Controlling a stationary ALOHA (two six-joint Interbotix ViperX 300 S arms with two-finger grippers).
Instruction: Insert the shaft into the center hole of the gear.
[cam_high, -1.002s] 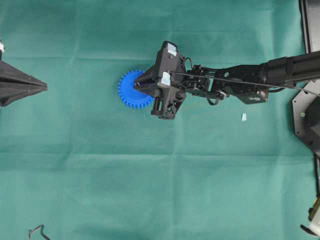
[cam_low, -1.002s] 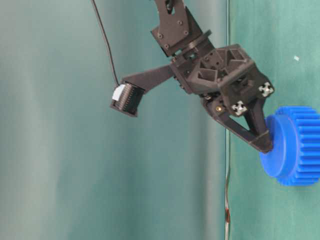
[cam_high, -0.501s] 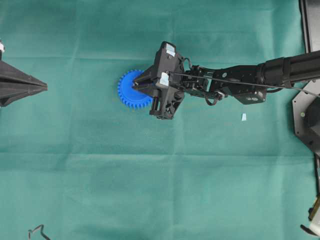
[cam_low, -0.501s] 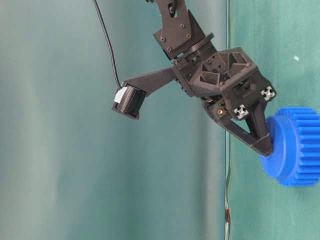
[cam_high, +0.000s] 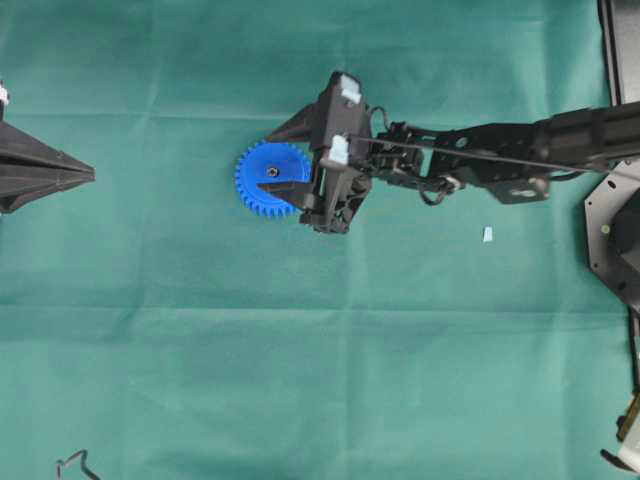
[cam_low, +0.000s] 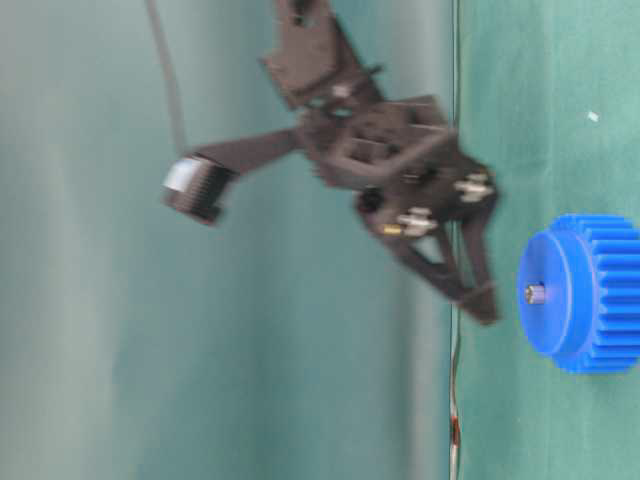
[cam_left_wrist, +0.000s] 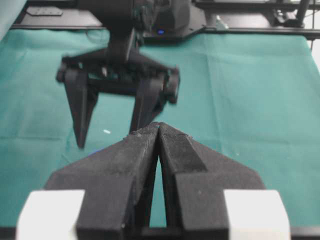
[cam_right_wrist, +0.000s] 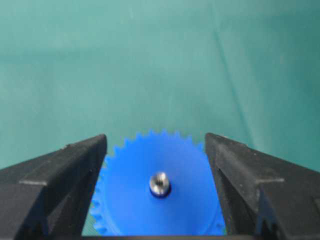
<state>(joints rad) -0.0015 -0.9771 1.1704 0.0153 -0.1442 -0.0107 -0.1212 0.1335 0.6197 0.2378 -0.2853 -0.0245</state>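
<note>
The blue gear (cam_high: 258, 188) (cam_low: 592, 300) (cam_right_wrist: 130, 195) lies flat on the green cloth. The silver shaft (cam_high: 271, 171) (cam_low: 535, 294) (cam_right_wrist: 159, 183) stands upright in its center hole (cam_right_wrist: 160, 194), with its tip poking above the face. My right gripper (cam_high: 266, 162) (cam_low: 485, 300) (cam_right_wrist: 155, 137) hovers just above the gear, open, its fingers (cam_right_wrist: 75, 175) astride the disc and touching nothing. At the left edge of the cloth my left gripper (cam_high: 90, 175) (cam_left_wrist: 159, 126) rests shut and empty, pointing toward the gear.
A pale-blue fleck (cam_high: 487, 234) lies on the cloth right of the gear, under the right arm (cam_high: 500, 160). A black frame (cam_high: 612, 230) borders the right edge. A bent wire (cam_high: 72, 462) sits at the bottom left corner.
The right gripper has opened wide and drawn up off the gear's face. The shaft, hidden between the fingertips before, now stands free in the hole. The left arm stays still.
</note>
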